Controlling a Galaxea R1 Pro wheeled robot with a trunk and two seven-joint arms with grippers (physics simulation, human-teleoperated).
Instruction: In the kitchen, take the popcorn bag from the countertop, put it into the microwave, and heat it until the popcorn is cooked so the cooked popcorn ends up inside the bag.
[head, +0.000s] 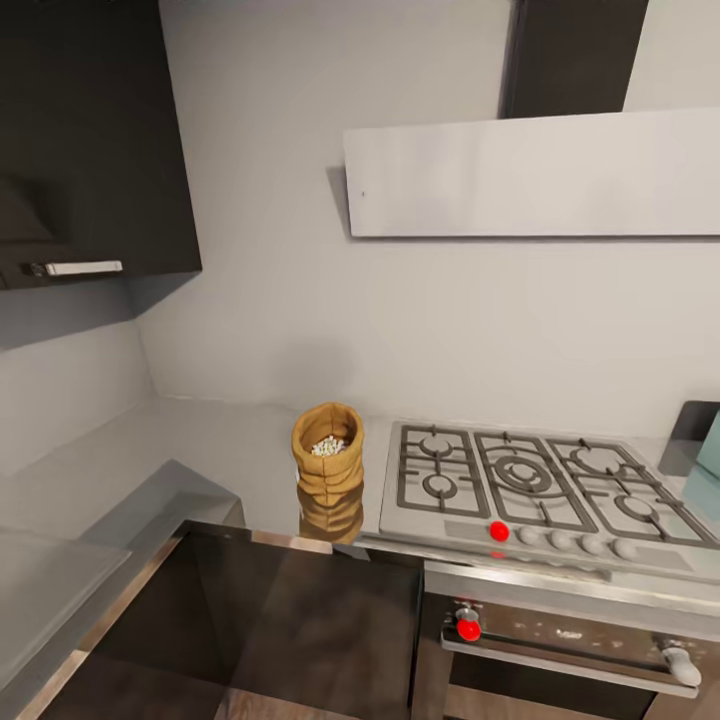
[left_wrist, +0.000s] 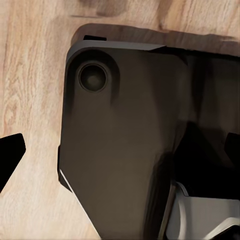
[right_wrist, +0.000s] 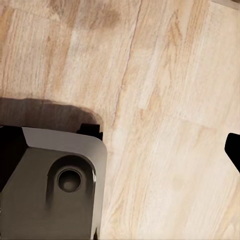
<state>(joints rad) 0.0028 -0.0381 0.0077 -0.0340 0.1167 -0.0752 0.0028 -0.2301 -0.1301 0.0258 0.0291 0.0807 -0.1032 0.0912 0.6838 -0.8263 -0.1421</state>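
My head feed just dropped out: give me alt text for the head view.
A small tan burlap popcorn bag holding whitish kernels stands upright on the grey steel countertop, just left of a grated gas hob with a red knob. Dark oven below, dark wall cabinet upper left.

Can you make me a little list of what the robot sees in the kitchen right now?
bag: the popcorn bag stands upright and open on the countertop
inside bag: whitish popcorn kernels
beside bag: a gas hob with a red knob
under hob: a dark oven with a steel handle
far edge: a pale blue microwave corner
wrist views: wooden floor
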